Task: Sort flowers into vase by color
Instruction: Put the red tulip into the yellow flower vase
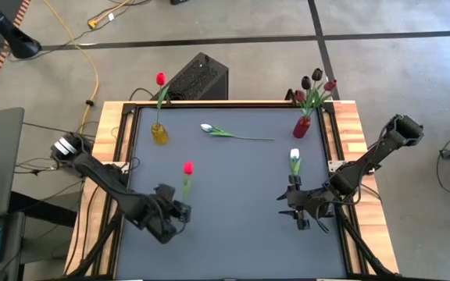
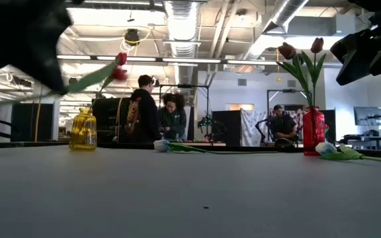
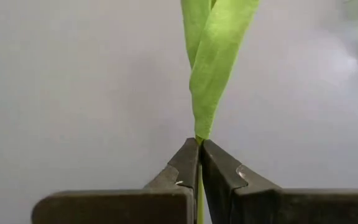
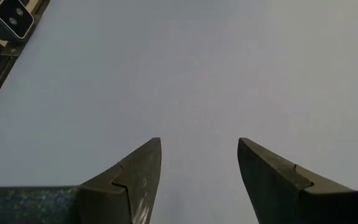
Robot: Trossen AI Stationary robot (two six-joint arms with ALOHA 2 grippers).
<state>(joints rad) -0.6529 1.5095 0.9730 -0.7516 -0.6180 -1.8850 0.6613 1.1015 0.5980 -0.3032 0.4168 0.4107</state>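
Left claw (image 3: 199,155) clenched on red tulip (image 1: 188,168) stem, bud pointing toward yellow vase (image 1: 159,133) beyond; right claw (image 4: 199,163) gaped, idle.

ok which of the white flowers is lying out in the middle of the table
The white flower with its stem pointing toward the red vase; the other white flower lies beside the right end effector.

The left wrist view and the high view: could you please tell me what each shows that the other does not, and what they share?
Only the left wrist view shows the left gripper shut on the green stem at the leaf base. Only the high view shows the red flower head, the yellow vase, the red vase, two white flowers on the table, and the open right gripper. Both show the held flower's greenery.
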